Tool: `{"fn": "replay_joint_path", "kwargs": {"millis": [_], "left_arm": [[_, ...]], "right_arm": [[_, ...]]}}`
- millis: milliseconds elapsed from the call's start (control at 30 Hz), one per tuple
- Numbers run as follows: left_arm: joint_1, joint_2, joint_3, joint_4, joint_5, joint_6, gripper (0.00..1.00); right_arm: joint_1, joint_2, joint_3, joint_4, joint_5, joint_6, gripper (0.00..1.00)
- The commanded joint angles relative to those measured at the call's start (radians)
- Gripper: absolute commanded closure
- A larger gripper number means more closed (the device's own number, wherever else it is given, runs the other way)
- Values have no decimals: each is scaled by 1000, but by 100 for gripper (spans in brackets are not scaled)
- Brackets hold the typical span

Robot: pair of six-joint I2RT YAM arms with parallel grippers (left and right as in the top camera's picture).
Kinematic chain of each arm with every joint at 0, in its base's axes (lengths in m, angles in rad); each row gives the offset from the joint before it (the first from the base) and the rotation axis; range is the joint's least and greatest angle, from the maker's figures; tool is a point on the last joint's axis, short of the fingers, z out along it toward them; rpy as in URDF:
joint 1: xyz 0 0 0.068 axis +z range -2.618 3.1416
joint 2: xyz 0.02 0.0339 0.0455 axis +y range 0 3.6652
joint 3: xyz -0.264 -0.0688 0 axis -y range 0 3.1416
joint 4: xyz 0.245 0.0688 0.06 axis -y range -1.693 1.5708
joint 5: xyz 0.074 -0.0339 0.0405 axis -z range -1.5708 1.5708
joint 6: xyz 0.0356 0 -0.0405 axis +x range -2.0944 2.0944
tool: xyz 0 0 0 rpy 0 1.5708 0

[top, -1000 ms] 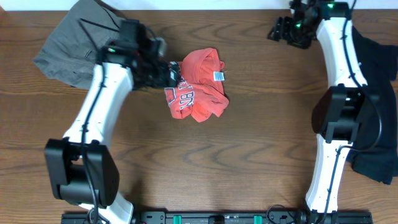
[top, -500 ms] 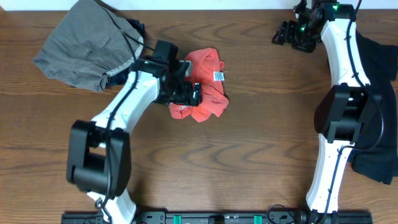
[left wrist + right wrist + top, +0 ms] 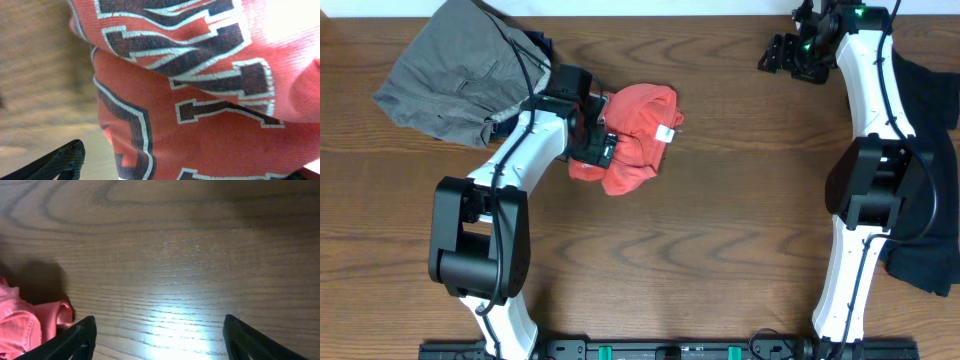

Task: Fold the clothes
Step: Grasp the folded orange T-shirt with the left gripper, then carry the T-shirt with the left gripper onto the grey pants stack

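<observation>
Red T-shirt (image 3: 632, 150) lay crumpled in a heap on the table (image 3: 720, 250), centre-left, towards the far side. White tag (image 3: 667, 132) showed on its right edge. Left gripper (image 3: 592, 140) sat on the heap's left side, touching the cloth. In the left wrist view the shirt's dark, white-edged lettering (image 3: 200, 55) filled the frame, very close to the camera. Only one fingertip (image 3: 62, 161) showed, low left. Left fingers were spread wide, with cloth bunched against them; couldn't tell if any fold was pinched.

Right gripper (image 3: 785, 55) was at the far right, well apart from the shirt. Its fingers were wide apart over bare wood, nothing between them. A bit of red cloth showed at the low left edge of the right wrist view.

Grey shorts (image 3: 455, 75) lay at the far left corner, just beside the left arm. A dark piece (image 3: 535, 45) peeked from under their right edge. Black shirt (image 3: 925, 230) lay along the right edge, partly under the right arm.
</observation>
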Motion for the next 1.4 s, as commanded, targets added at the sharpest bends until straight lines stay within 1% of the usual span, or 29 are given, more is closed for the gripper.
{"fn": "replay_joint_path", "kwargs": {"millis": [0, 100, 233, 300, 433, 467, 567, 700, 833, 967, 1167, 1367], "left_arm": [[0, 9, 10, 13, -87, 146, 2], [-8, -3, 60, -16, -108, 150, 2], [-53, -59, 172, -130, -102, 143, 2], [-89, -88, 224, -167, -98, 116, 2], [-174, -119, 254, -149, -16, 105, 2], [-194, -114, 253, -136, -12, 82, 2], [-243, -61, 253, -107, -12, 3, 2], [-275, 42, 253, -84, -9, -32, 2], [-280, 127, 253, -60, -16, -32, 2], [-280, 182, 253, -35, -82, -32, 2], [-280, 219, 253, -31, -86, -32, 2], [-280, 306, 252, -11, -102, -23, 2]], "right_arm": [[9, -20, -8, 2, 7, -16, 20], [9, -20, -8, 1, 7, -16, 20], [9, -20, -8, -6, 7, -24, 20], [9, -20, -8, -6, 7, -26, 20], [9, -20, -8, -4, 7, -26, 20], [9, -20, -8, -5, 7, -26, 20], [9, -20, -8, -5, 7, -26, 20], [9, -20, -8, -6, 7, -26, 19], [9, -20, -8, -15, 7, -27, 18], [9, -20, -10, -27, 25, -34, 17], [9, -19, -12, -32, 31, -34, 17], [9, -19, -12, -32, 33, -34, 16]]}}
